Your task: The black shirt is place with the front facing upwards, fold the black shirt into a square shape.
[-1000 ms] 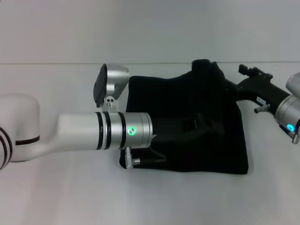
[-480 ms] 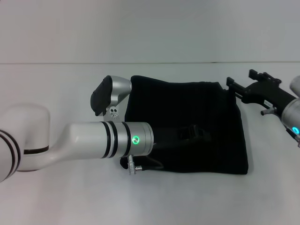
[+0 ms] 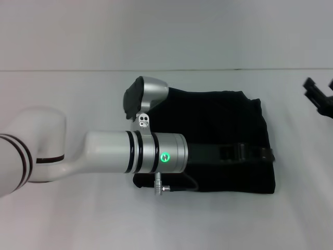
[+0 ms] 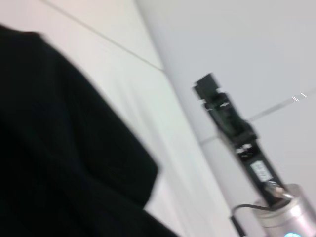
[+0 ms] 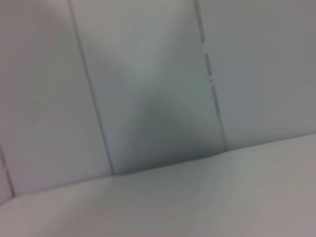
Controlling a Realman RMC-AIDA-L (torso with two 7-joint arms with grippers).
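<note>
Black shirt folded square on table; left gripper low over it, grip unclear; right gripper apart, parted.

White tabletop, pale panelled wall behind, even light

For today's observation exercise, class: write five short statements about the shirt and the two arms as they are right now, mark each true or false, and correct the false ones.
1. The black shirt lies folded in a roughly square shape on the white table. True.
2. The left gripper reaches across over the shirt. True.
3. The right gripper is pressing down on the middle of the shirt. False: it is off to the shirt's right, clear of the fabric, at the edge of the head view.
4. The shirt is spread out flat with both sleeves showing. False: no sleeves show; it is a compact folded block.
5. The shirt hangs off the table's edge. False: it lies wholly on the table.
</note>
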